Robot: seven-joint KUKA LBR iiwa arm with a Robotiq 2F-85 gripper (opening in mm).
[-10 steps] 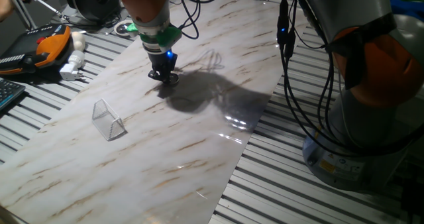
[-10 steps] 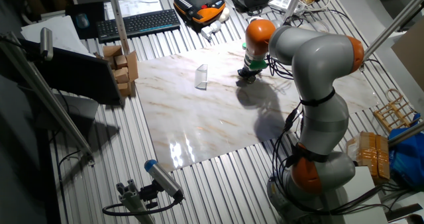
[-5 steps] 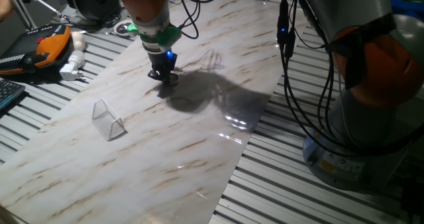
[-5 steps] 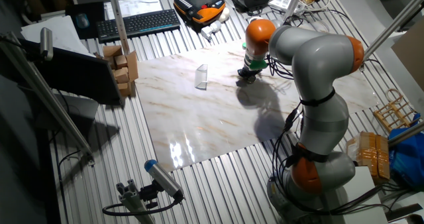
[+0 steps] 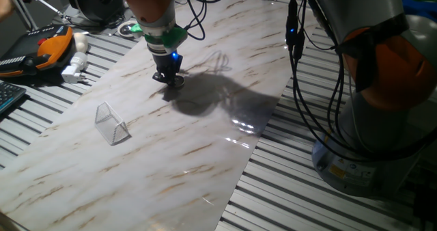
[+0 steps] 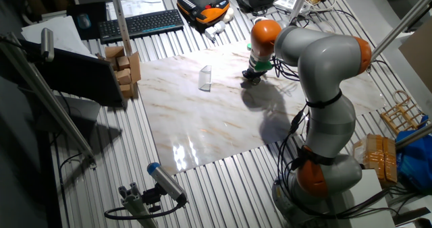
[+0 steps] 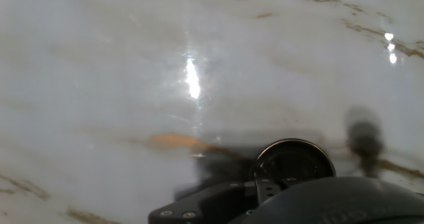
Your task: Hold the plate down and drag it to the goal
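Observation:
The plate (image 5: 177, 82) is a tiny shiny metal disc lying on the marble board (image 5: 205, 149). My gripper (image 5: 168, 78) stands upright over it with its black fingers together, the tip down at the disc's near-left edge. In the hand view the plate (image 7: 295, 160) shows as a dark round disc with a bright rim, just past the gripper's dark body. The goal (image 5: 112, 123), a small clear plastic wedge, stands on the board to the lower left of the gripper, well apart from it. From the other side the goal (image 6: 206, 78) is left of the gripper (image 6: 254, 78).
An orange teach pendant (image 5: 52, 45) and a white plug (image 5: 74, 70) lie beyond the board's left edge. Black cables (image 5: 300, 87) hang over its right edge by the arm's base (image 5: 382, 149). A keyboard (image 6: 138, 24) and cardboard boxes (image 6: 125, 69) sit on the slatted table.

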